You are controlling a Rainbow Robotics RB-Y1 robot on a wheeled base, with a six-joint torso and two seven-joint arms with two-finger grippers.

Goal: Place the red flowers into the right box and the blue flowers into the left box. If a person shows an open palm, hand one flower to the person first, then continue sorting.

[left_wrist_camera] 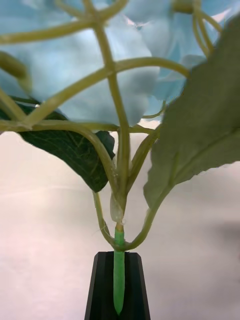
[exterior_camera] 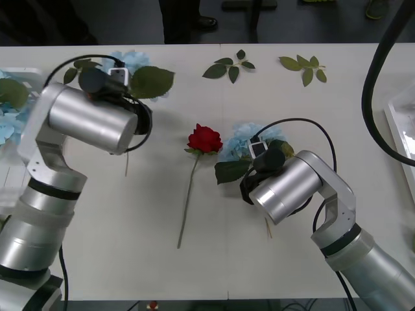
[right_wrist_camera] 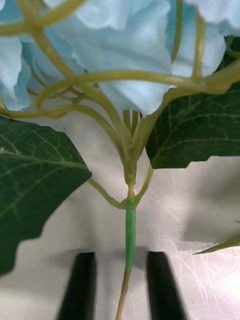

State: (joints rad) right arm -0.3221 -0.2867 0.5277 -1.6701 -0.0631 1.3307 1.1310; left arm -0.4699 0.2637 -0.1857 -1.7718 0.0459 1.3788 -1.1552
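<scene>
Straddling a blue flower's stem [right_wrist_camera: 130, 235] on the bench [exterior_camera: 130, 259] with right fingers [right_wrist_camera: 80, 287] apart, apparently lining up to grab. Farther off, gripping another blue flower [left_wrist_camera: 100, 60] with left fingers [left_wrist_camera: 102, 287] closed, bound for the left box.

Open table [exterior_camera: 130, 246] runs from six to nine o'clock of the rose [exterior_camera: 205, 138]; at three o'clock, a blue flower [exterior_camera: 243, 137] crowds it.

Even, bright overhead light on the pale desk [exterior_camera: 292, 259]; soft shadows under the arms. Both wrist views blur at close range, with mild glare.
</scene>
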